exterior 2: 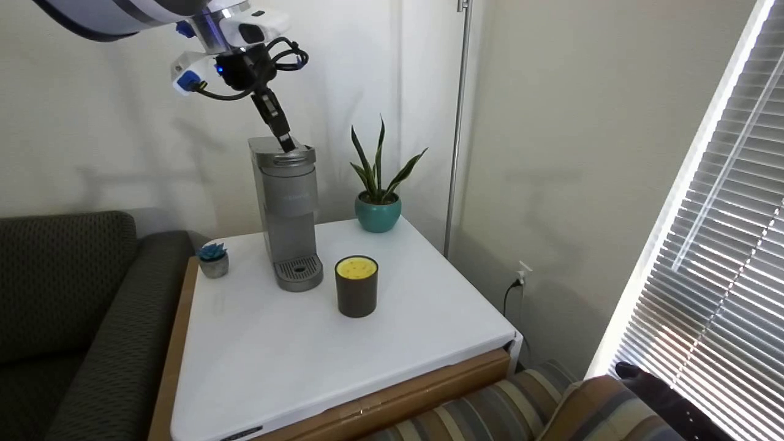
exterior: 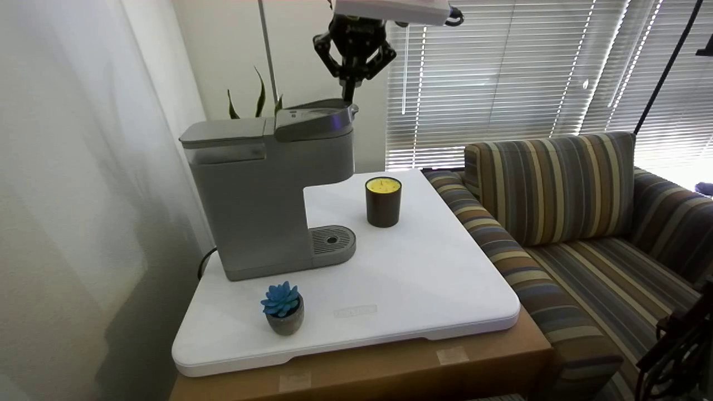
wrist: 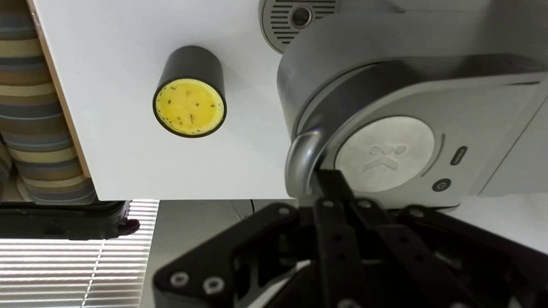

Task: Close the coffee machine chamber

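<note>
Well, the job looks almost done to me. The lid (exterior: 313,125) is almost down on top of the machine (exterior: 256,206), and I see no big gap under its front. The machine stands on the white top (exterior: 434,278). My gripper (exterior: 348,96) is over the lid's front end, and its tips look like they touch it. My jaws are narrow, pressed together, and I see nothing in them. I think what is left is small: maybe one more push, then up and away. I can't tell if the lid has clicked; no view shows that.

The wrist view looks down on the lid. It shows the round badge (wrist: 385,149) and the power button (wrist: 441,185) plainly, and my tips just by the handle (wrist: 302,158). It doesn't show the blue plant (exterior: 283,309), but both exterior views do. In an exterior view I can see all of the tall potted plant (exterior 2: 378,212). Where the machine's long side (exterior: 245,223) shows, in an exterior view, only the leaf tips poke up behind. That side helps me: I can follow the line where the lid meets the body, and it doesn't look snug yet.
</note>
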### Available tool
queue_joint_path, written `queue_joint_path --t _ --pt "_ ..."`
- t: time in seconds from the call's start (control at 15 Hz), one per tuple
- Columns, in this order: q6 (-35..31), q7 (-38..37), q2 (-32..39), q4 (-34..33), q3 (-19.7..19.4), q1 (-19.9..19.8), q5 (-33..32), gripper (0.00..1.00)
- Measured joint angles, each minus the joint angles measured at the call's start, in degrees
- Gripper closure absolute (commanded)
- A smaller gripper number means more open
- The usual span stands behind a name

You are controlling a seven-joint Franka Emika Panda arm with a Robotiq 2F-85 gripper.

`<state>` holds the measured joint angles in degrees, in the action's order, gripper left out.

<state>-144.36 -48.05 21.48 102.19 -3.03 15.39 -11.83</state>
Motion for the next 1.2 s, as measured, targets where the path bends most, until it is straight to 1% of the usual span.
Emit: queue_joint_path --t 0.4,1.2 --pt "4.5 0.0 0.6 0.0 0.7 0.0 1.1 1.00" --pt "4.8 0.0 0.7 -0.2 0.7 0.0 0.7 1.00"
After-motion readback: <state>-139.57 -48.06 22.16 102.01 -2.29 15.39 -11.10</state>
